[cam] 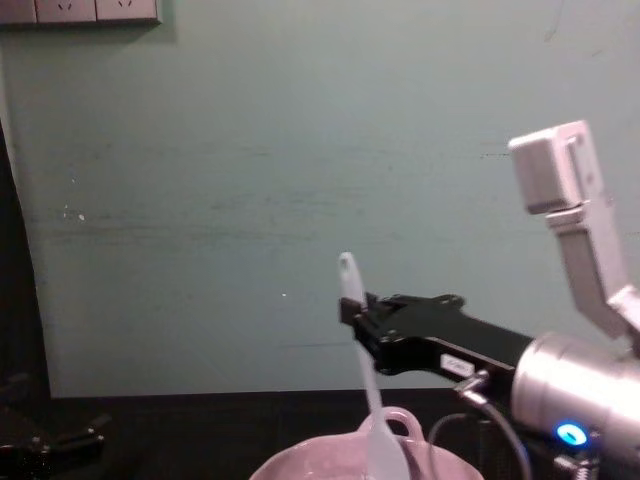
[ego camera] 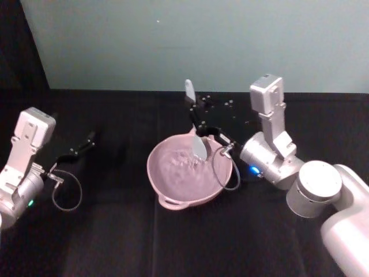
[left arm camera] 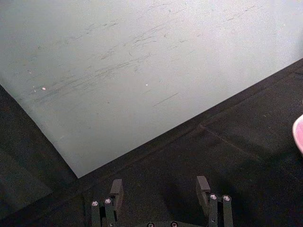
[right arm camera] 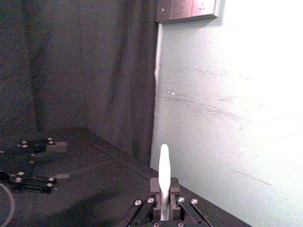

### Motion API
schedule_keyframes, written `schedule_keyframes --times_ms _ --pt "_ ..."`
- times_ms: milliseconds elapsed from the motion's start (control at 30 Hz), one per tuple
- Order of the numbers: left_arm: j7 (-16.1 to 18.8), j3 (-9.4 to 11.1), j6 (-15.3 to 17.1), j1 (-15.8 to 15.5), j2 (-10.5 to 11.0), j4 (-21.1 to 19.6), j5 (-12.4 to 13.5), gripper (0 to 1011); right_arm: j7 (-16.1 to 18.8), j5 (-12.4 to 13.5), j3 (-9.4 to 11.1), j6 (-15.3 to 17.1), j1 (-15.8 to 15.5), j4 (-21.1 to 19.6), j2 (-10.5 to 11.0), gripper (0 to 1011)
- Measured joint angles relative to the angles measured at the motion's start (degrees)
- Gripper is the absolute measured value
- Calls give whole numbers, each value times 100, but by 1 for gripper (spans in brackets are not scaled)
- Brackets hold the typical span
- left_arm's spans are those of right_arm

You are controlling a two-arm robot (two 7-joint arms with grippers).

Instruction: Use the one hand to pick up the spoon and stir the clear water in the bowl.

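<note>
Over the pink bowl (ego camera: 173,203), the right gripper (ego camera: 194,113) is clamped on the white spoon (ego camera: 198,144) partway up its handle. The spoon stands near upright with its flat head down in the water. The pick-up looks done, and with the water rippled I'd judge the stirring under way, with only more sweeps left. The head view shows the water. The chest view gives the side-on line, with the handle's holed end above the fingers. The right wrist view confirms the jaws pinching the handle. The left gripper (ego camera: 89,138) is parked well left of the bowl, fingers spread and empty.
</note>
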Motion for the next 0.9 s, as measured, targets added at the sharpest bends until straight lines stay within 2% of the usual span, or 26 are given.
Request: schedule_keyframes --times_ms 67,233,367,500,600,700,800,900 --pt "0 0 0 0 0 0 0 1011 0 -4 25 28 -29 -60 34 114" --pt "0 0 0 0 0 0 0 1011 210 157 208 365 -401 -726 359 114" --pt "0 0 0 0 0 0 0 1011 463 395 219 621 -645 -1122 523 114" --pt "0 0 0 0 0 0 0 1011 715 655 122 935 -777 -1385 636 114" --pt "0 0 0 0 0 0 0 1011 873 873 42 1112 -793 -1458 637 114" --pt "0 0 0 0 0 0 0 1011 959 978 -27 1146 -778 -1465 600 114" --pt "0 0 0 0 0 0 0 1011 982 1035 -128 1089 -706 -1397 490 114" --pt "0 1 0 0 0 0 0 1011 923 1005 -239 891 -543 -1125 308 114"
